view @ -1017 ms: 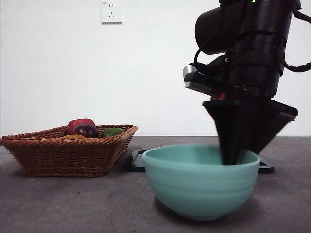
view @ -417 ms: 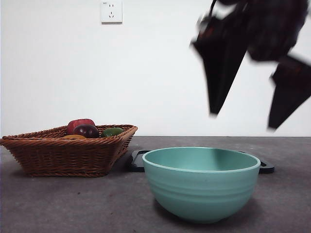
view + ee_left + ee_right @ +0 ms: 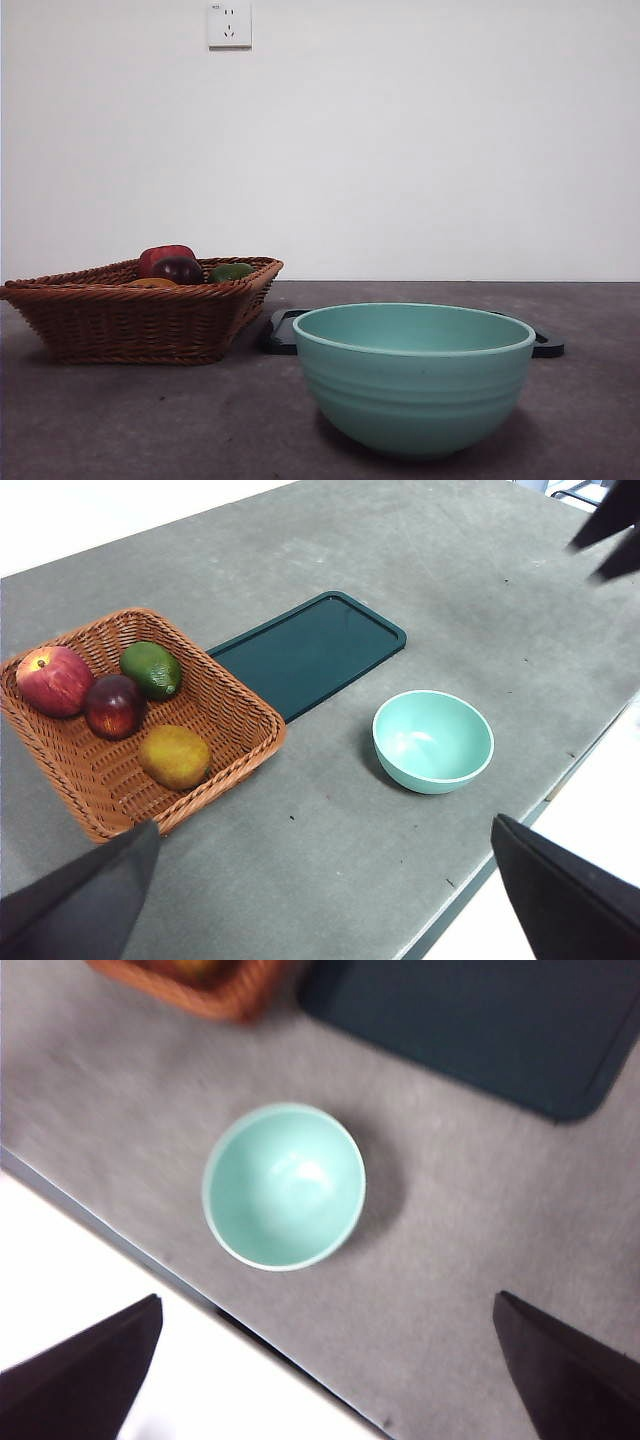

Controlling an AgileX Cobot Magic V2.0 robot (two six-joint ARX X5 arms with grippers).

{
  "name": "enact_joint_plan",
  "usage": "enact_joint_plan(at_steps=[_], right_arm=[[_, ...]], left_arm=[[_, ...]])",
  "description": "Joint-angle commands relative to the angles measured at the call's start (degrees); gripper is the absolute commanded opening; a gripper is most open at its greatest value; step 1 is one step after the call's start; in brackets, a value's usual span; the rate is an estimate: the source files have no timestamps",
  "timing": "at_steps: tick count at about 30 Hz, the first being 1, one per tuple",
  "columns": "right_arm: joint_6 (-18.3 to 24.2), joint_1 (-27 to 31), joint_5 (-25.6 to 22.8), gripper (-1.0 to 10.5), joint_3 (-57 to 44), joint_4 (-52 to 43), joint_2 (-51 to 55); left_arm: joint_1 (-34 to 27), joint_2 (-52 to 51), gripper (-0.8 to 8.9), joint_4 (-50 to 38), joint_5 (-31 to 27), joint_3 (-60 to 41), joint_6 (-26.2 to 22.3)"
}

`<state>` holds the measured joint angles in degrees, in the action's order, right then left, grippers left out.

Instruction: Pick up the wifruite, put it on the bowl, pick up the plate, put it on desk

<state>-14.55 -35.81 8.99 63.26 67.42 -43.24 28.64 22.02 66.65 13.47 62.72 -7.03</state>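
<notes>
Left tool waiting high above the bench, right tool still moving up and away from the bowl, both tools spread wide and empty; nothing gripped.
Wifruite sits in the wicker basket beside a dark red fruit and a green fruit; likely firm, light, rough-skinned so not slippery; best pinched across its middle from above; mint bowl looks empty, just beside black plate; left tool and right tool touch nothing.

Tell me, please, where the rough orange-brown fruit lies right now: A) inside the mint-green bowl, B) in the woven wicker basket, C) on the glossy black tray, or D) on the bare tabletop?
B: the rough orange-brown fruit sits in the woven wicker basket, while the mint-green bowl is empty.
</notes>
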Motion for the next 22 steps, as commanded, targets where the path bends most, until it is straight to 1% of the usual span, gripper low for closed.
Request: enact_joint_plan(at_steps=[1, 9, 15, 16, 17, 18, 20, 21, 22], right_arm=[[-0.11, -0.5, 0.02, 6.1, 0.94, -0.04, 5.4], [-0.48, -0.48, 0.02, 6.1, 0.94, 0.0, 18.47], [-0.46, -0.48, 0.02, 6.1, 0.94, 0.0, 22.6], [-0.48, -0.48, 0.02, 5.9, 0.94, 0.0, 22.86], [-0.5, -0.48, 0.02, 5.5, 0.94, 0.04, 22.88], [-0.57, -0.48, 0.02, 4.7, 0.94, 0.2, 22.88], [-1.38, -0.48, 0.02, 1.1, 0.92, 1.03, 22.86], [-1.29, -0.48, -0.02, -0.3, 0.92, 1.27, 22.86], [-1.27, -0.46, -0.2, 0.2, 0.92, 1.2, 22.86]], left_arm=[[0.24, -0.02, 5.32, -0.72, 0.09, 0.57, -0.83], [0.24, -0.02, 5.31, -0.7, 0.09, 0.57, -0.83], [0.24, -0.02, 5.28, -0.72, 0.09, 0.57, -0.85], [0.24, -0.02, 5.11, -0.72, 0.09, 0.55, -0.85], [0.24, -0.02, 4.67, -0.72, 0.09, 0.57, -0.85], [0.24, -0.02, 3.94, -0.68, 0.09, 0.57, -0.83], [0.24, -0.02, 1.21, -0.66, 0.09, 0.57, -0.83], [0.24, -0.02, 0.08, -0.63, 0.09, 0.55, -0.83], [0.24, -0.02, 0.23, -0.72, 0.09, 0.57, -0.76]])
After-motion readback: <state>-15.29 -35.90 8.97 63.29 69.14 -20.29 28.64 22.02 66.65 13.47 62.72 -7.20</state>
